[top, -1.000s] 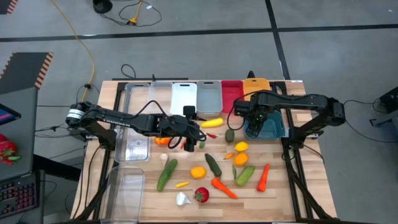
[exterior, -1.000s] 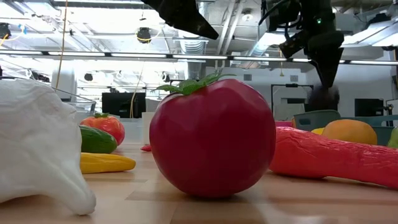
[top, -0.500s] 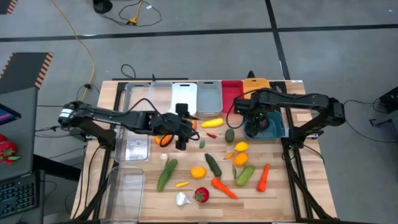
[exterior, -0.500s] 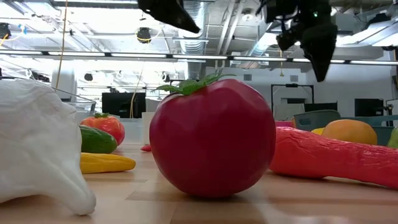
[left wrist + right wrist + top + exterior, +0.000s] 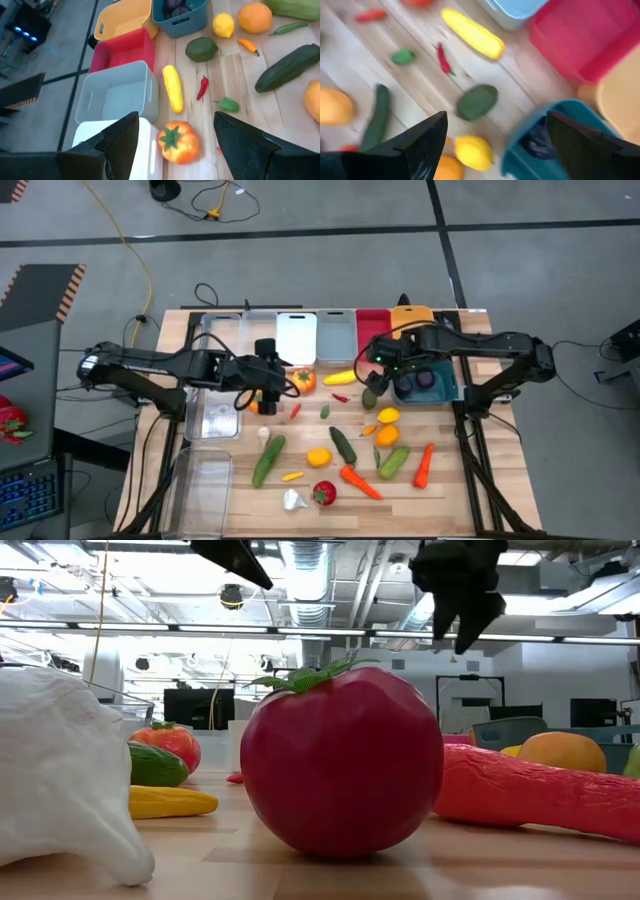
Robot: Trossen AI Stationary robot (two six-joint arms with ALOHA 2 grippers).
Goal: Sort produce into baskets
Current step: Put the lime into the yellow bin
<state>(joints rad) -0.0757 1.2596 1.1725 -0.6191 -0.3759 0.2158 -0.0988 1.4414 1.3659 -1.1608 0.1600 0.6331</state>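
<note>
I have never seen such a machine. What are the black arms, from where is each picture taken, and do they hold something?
These are two robot arms at a wooden table, each ending in a two-finger gripper. One picture looks down from above, one looks level across the tabletop, and two come from cameras on the wrists. Toy fruits and vegetables lie scattered on the table, such as a red tomato and a yellow corn. Plastic baskets line the far edge; the teal basket already holds something dark. The left gripper hovers near an orange tomato; the right gripper hovers open beside the teal basket. Neither holds anything.
</note>
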